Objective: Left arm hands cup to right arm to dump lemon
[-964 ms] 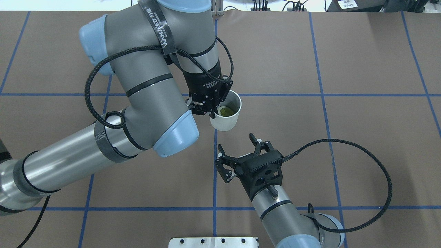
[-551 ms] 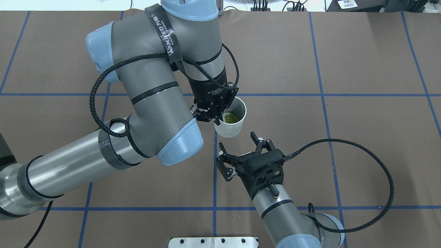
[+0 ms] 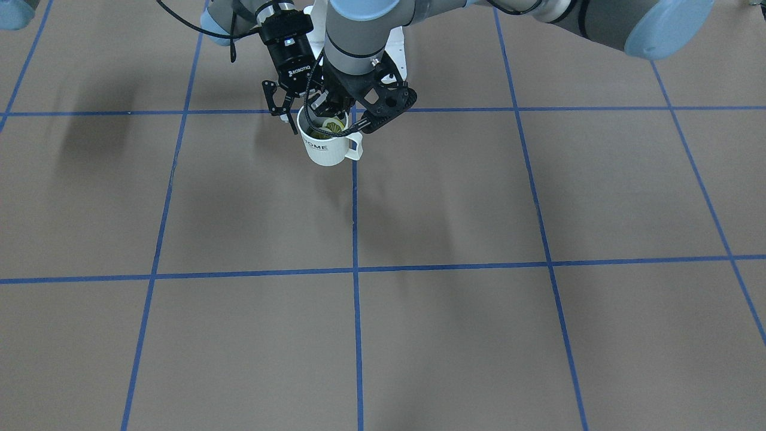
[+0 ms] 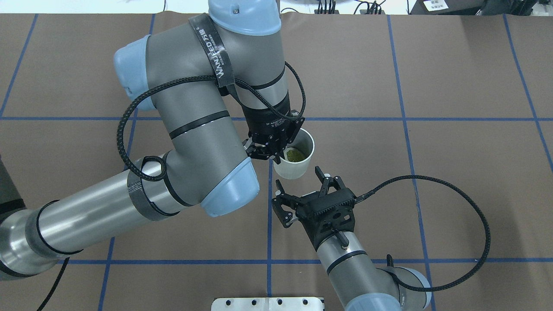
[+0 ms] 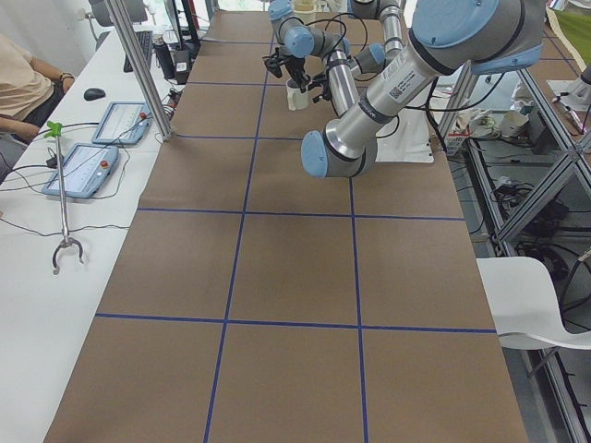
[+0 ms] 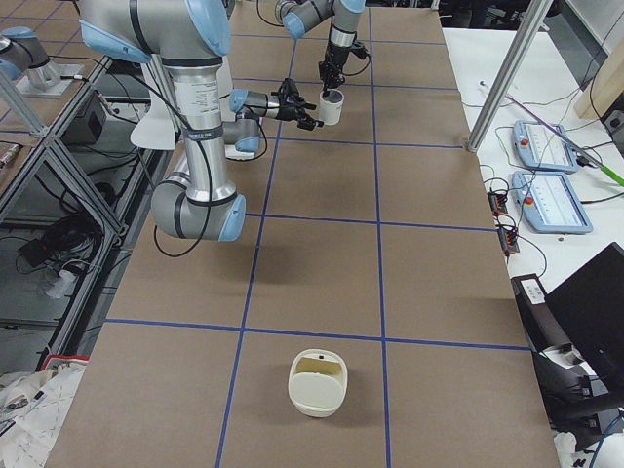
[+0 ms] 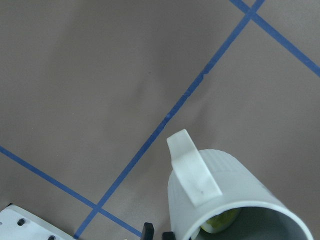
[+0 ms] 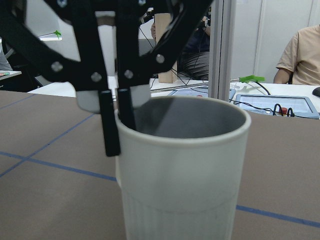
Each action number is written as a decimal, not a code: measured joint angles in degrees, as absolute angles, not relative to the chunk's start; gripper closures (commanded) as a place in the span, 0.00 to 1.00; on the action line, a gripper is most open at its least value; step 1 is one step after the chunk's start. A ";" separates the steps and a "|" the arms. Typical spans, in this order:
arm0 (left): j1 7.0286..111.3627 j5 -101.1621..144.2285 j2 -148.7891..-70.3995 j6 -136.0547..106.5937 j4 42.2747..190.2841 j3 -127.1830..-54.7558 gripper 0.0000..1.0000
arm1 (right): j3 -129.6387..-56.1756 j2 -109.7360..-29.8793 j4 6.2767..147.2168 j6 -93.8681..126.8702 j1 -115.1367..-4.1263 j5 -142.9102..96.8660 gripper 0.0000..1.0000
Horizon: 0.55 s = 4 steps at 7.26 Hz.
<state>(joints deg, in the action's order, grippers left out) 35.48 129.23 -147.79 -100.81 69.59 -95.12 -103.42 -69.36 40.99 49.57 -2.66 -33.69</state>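
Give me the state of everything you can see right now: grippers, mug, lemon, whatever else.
left gripper: shut on the cup's rim.
right gripper: open, close to the cup, not gripping it.
cup: upright, held by the left gripper.
lemon: inside the cup, cut face up.
cream container: standing on the table, apart from both arms.
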 measured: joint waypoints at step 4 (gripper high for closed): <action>34.72 129.26 -147.97 -100.81 69.52 -95.45 1.00 | -103.27 -69.25 40.96 49.57 -3.12 -33.75 0.01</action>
<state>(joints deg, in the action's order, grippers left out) 34.72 129.26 -147.97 -100.81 69.52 -95.45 -103.27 -69.25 40.96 49.57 -3.12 -33.75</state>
